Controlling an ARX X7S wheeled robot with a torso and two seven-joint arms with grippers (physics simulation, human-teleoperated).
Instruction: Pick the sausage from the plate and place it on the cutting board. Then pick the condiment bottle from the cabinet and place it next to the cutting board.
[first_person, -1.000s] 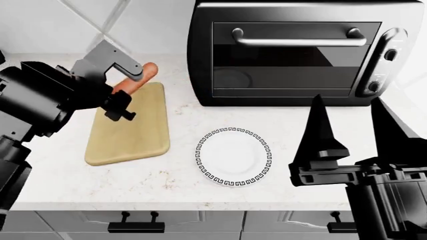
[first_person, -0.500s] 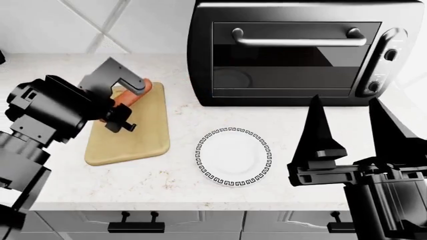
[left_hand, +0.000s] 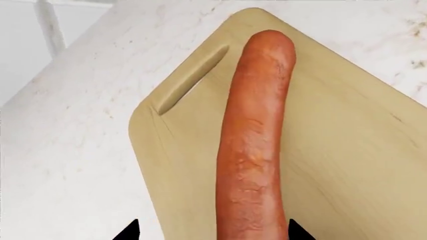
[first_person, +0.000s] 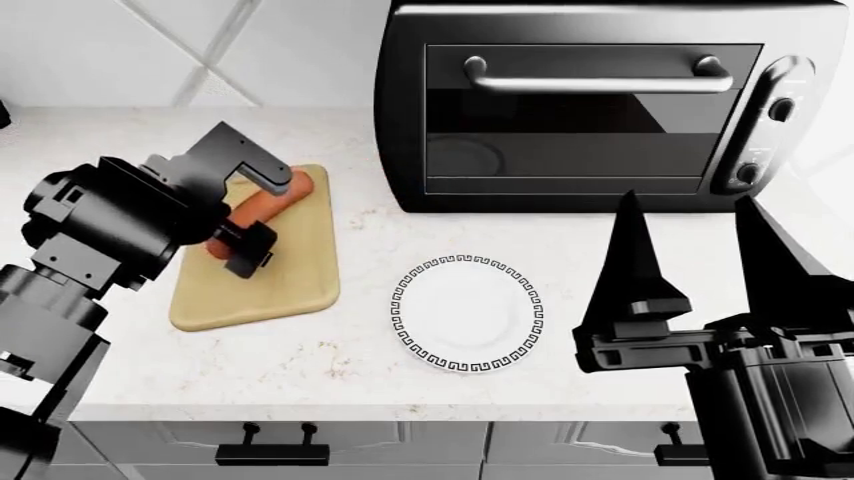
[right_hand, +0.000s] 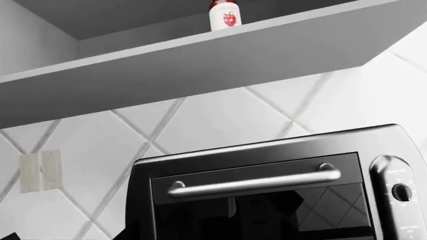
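The orange-red sausage (first_person: 276, 203) lies along the light wooden cutting board (first_person: 267, 285), its far end near the slot handle. The left wrist view shows the sausage (left_hand: 257, 130) resting on the cutting board (left_hand: 347, 150). My left gripper (first_person: 256, 215) straddles the sausage with its jaws open. One fingertip (left_hand: 130, 232) stands well off the sausage; the other is at its side. The white plate (first_person: 467, 268) with the black key rim holds nothing. My right gripper (first_person: 701, 262) is open and holds nothing, to the right of the plate. The condiment bottle (right_hand: 224, 14) stands on the cabinet shelf above the oven.
A black toaster oven (first_person: 587, 100) stands at the back right of the counter, also seen in the right wrist view (right_hand: 267, 185). A tiled wall runs behind. Drawer handles (first_person: 274, 455) sit below the counter's front edge.
My left gripper has come down and forward with the sausage, from above the board's far end to the board's surface. The sausage now rests on the board. The right arm has hardly moved.
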